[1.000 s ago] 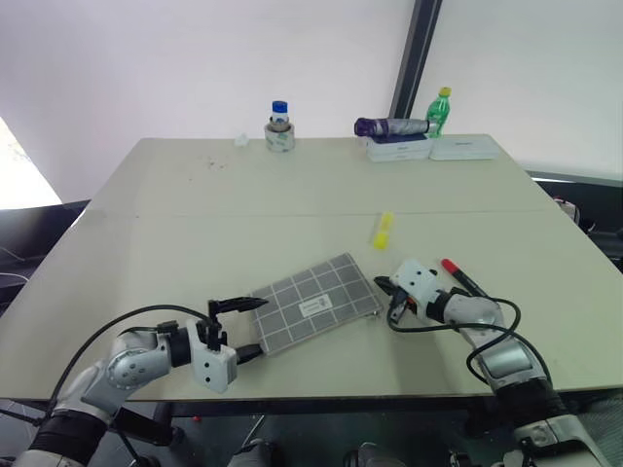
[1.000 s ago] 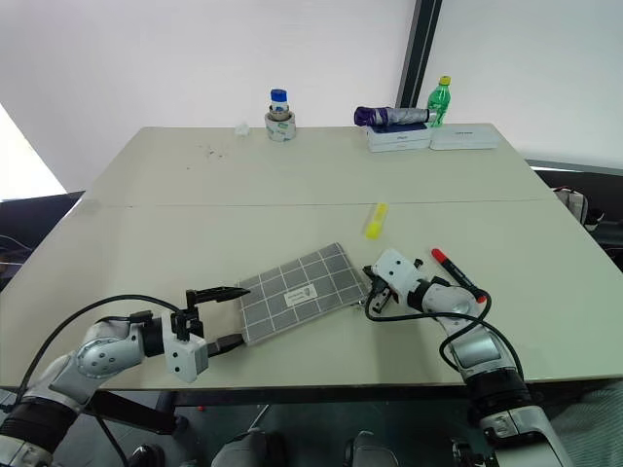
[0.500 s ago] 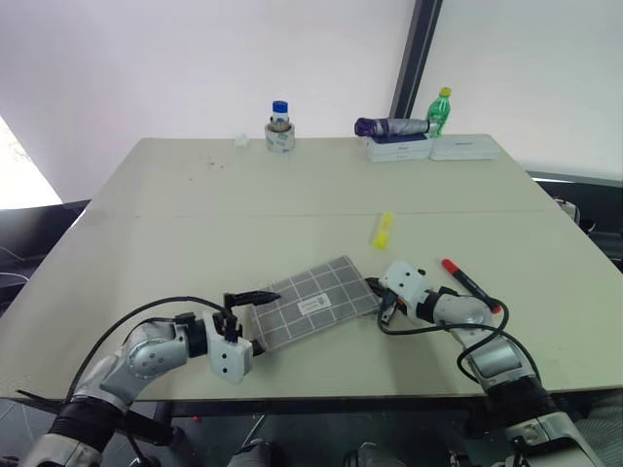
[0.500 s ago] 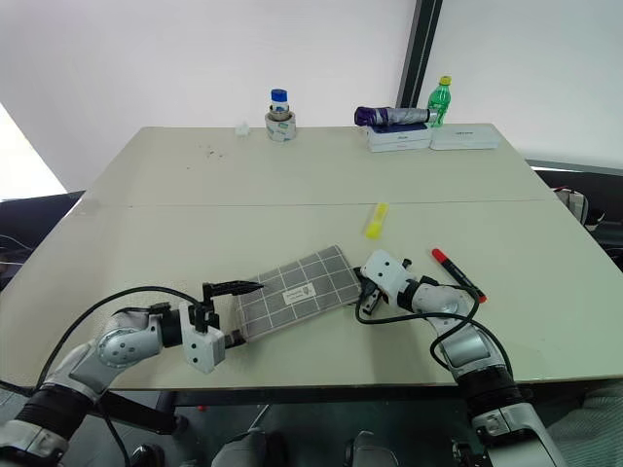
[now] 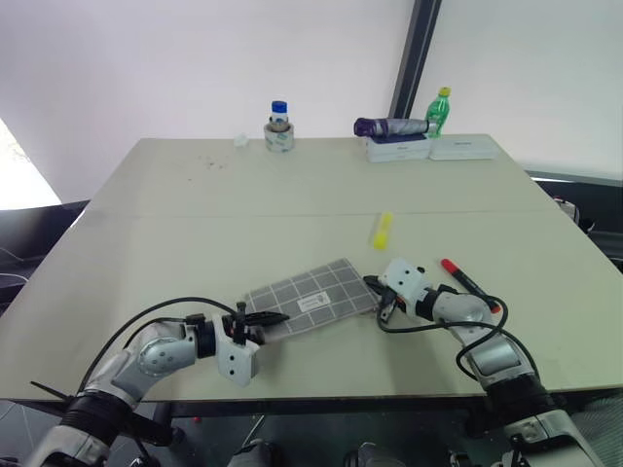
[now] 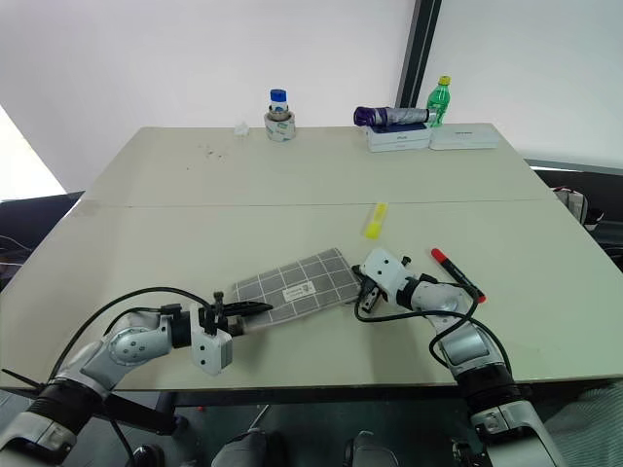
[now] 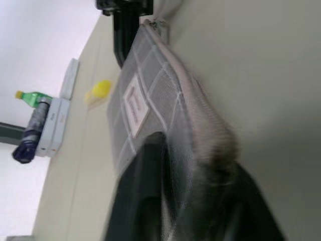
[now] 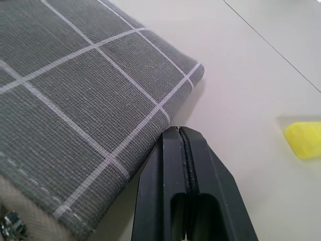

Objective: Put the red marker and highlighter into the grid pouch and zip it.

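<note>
On the table, grey grid pouch (image 5: 310,301), white grid lines, small white label

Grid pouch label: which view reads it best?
Left wrist view. The white label sits large on the grid pouch there, though its text stays unreadable. Both eye views show it as a small white patch. In the right wrist view the pouch's grey weave shows without it.
</note>
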{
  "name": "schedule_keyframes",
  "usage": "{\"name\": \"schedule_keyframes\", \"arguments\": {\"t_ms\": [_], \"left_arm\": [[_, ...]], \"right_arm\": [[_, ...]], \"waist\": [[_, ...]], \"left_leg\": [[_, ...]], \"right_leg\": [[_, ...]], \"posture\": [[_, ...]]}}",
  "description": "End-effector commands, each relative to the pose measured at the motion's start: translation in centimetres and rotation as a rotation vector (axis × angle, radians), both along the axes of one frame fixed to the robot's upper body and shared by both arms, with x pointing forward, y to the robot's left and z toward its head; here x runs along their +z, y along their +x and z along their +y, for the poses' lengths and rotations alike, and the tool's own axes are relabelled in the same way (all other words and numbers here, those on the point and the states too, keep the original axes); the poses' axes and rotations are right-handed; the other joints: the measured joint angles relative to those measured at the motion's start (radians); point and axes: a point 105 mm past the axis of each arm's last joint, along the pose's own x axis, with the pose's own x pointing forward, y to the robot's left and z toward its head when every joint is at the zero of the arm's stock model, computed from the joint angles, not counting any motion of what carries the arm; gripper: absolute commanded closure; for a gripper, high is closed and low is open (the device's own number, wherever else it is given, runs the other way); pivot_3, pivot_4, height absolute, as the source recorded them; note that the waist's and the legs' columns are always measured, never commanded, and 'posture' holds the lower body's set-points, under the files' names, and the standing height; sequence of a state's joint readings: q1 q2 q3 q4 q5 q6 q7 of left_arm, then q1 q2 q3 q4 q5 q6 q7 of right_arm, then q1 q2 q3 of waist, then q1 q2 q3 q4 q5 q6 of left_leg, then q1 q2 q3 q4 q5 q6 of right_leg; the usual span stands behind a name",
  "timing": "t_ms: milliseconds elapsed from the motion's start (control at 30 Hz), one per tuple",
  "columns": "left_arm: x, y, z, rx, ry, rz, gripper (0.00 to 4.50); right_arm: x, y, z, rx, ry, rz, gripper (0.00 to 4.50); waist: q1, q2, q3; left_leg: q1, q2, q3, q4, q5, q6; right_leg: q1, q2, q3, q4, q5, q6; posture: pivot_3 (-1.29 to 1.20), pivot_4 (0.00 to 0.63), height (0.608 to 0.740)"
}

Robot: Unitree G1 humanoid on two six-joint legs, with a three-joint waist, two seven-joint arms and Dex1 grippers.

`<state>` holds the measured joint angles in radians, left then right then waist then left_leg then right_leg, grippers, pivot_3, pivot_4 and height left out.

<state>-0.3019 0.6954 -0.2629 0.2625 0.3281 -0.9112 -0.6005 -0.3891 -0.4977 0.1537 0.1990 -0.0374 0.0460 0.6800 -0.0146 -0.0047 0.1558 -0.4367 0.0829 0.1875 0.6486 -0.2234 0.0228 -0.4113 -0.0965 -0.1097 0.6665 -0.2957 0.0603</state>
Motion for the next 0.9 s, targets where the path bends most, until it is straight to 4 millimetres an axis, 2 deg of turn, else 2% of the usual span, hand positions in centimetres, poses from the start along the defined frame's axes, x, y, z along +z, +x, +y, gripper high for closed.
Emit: {"name": "schedule_keyframes", "arguments": {"t_ms": [33, 133, 233, 333, 367, 467, 533, 633, 833, 900], "left_arm": [[-1.3, -0.6, 0.1, -0.004, 0.019, 0.052, 4.45], [-0.7, -0.2, 0.3, 0.033, -0.028, 0.058, 4.45], [0.1, 0.2, 0.7, 0.076, -0.086, 0.065, 4.5], [1.1, 0.6, 1.8, 0.146, -0.159, 0.062, 4.5], [1.4, 0.6, 2.3, 0.172, -0.184, 0.061, 4.5], [1.7, 0.8, 3.6, 0.235, -0.205, 0.037, 4.5], [1.8, 0.9, 4.0, 0.255, -0.207, 0.029, 4.5], [2.3, 1.5, 4.0, 0.289, -0.24, -0.002, 4.5], [2.9, 1.7, 3.7, 0.278, -0.245, -0.042, 4.5], [2.9, 1.7, 3.7, 0.277, -0.241, -0.045, 4.5]], "right_arm": [[1.4, 0.3, 0.4, 0.008, 0.04, -0.03, 4.5], [2.0, 0.1, 0.5, 0.026, 0.122, 0.004, 4.5], [2.8, -0.1, 0.5, 0.052, 0.177, 0.02, 3.71], [4.3, 0.0, -0.1, 0.038, 0.276, 0.018, 2.26], [4.8, 0.0, -0.5, 0.032, 0.312, 0.019, 1.63], [6.1, -0.9, -1.1, 0.075, 0.38, 0.011, 0.17], [6.4, -1.9, -0.8, 0.136, 0.399, 0.02, 0.07], [5.4, -3.3, 0.4, 0.215, 0.393, 0.073, 0.07], [2.8, -1.5, 1.8, 0.057, 0.38, 0.09, 0.07], [2.7, -1.1, 2.5, 0.012, 0.435, 0.089, 0.07]], "waist": [[-0.001, 0.0, 0.0], [-0.002, 0.0, 0.0], [-0.002, 0.0, 0.0], [-0.005, 0.0, 0.0], [-0.006, 0.0, 0.0], [-0.004, 0.0, 0.0], [-0.003, 0.0, 0.001], [0.002, 0.0, 0.001], [-0.002, 0.0, 0.001], [-0.002, 0.0, 0.001]], "left_leg": [[0.0, 0.0, 0.0, 0.0, 0.0, 0.0], [0.0, 0.0, 0.0, 0.0, 0.0, 0.0], [0.0, 0.0, 0.0, 0.0, 0.0, 0.0], [0.0, 0.0, 0.0, 0.0, 0.0, 0.0], [0.0, 0.0, 0.0, 0.0, 0.0, 0.0], [0.0, 0.001, 0.0, -0.001, 0.0, 0.0], [0.0, 0.001, 0.0, -0.001, 0.0, 0.0], [0.0, 0.001, -0.001, 0.0, 0.0, 0.0], [0.0, 0.001, -0.001, 0.0, 0.0, 0.0], [0.0, 0.001, -0.001, -0.001, 0.0, 0.0]], "right_leg": [[0.0, 0.0, 0.0, 0.0, 0.0, 0.0], [0.0, 0.0, 0.0, 0.0, 0.0, 0.0], [0.0, 0.0, 0.0, 0.0, 0.0, 0.0], [0.0, 0.0, 0.0, 0.0, 0.0, 0.0], [0.0, 0.001, 0.0, 0.0, 0.0, 0.0], [0.0, 0.001, 0.0, 0.0, 0.0, 0.0], [0.0, 0.001, 0.0, 0.0, 0.0, 0.0], [0.0, 0.0, 0.0, 0.0, 0.0, 0.0], [0.0, 0.0, 0.0, 0.0, 0.0, 0.0], [-0.001, 0.0, 0.0, 0.0, 0.0, 0.0]], "posture": [[0.0, 0.15, 0.74], [0.0, 0.15, 0.74], [0.0, 0.15, 0.74], [0.0, 0.15, 0.74], [0.0, 0.15, 0.74], [0.0, 0.15, 0.74], [0.0, 0.15, 0.74], [0.0, 0.15, 0.74], [0.0, 0.15, 0.74], [0.0, 0.15, 0.74]]}}
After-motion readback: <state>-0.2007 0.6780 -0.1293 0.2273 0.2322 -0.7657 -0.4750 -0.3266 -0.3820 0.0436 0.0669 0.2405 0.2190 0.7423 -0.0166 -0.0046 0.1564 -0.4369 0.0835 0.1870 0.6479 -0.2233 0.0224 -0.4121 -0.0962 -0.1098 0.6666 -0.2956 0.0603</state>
